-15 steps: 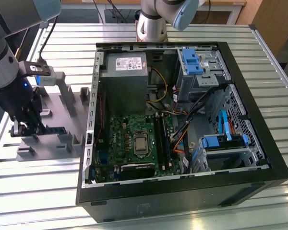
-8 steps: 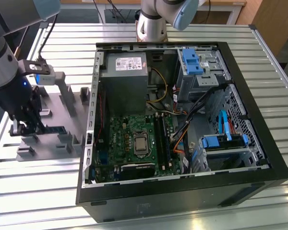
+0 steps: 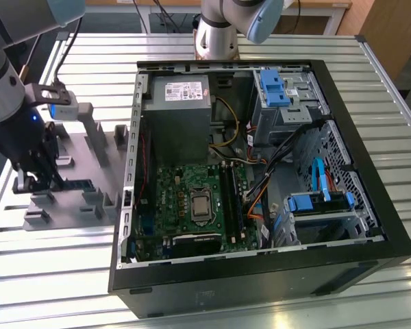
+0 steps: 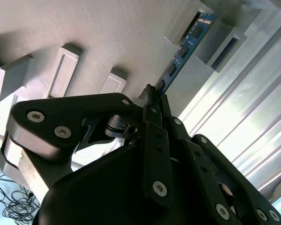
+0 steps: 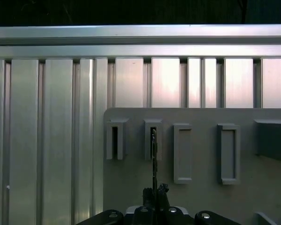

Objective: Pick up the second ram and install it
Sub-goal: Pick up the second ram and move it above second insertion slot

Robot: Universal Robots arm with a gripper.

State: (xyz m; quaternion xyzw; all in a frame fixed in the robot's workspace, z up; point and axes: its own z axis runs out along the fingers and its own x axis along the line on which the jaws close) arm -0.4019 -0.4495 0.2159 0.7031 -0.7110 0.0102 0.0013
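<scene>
The arm (image 3: pixel 5 96) stood at the exterior view's left, its thick grey link reaching down over the near left part of the bench (image 3: pixel 55 274), wrist turned so the tool (image 3: pixel 38 179) pointed down at the tray (image 3: pixel 82 161). In the second wrist view the tool's black metal fingers (image 4: pixel 155 136), flat bars studded with round screw heads, came together and were clamped on one end of the second ram (image 4: pixel 185 44). The stick was thin and flat, a blue-green board with small black square chips along its face. It ran away from the tool, and its other end was free, held out over the grey slotted posts. In the first wrist view it appeared edge-on as a thin dark line running from the fingers over a slotted post.

The tray was a matte grey plastic plate with blocky upright posts and rectangular slotted sockets. It lay on the bench's ribbed, shiny aluminium slats, just left of the computer case (image 3: pixel 260 288).

The case was a black metal box lying open on its side. Inside lay a green motherboard (image 3: pixel 175 195) with a square silver processor socket. Long black memory slots (image 3: pixel 229 199) lay just right of the socket, and a plain grey power supply box (image 3: pixel 178 116) stood at the far side. Blue plastic latches (image 3: pixel 272 86) and loose cables were further right.
</scene>
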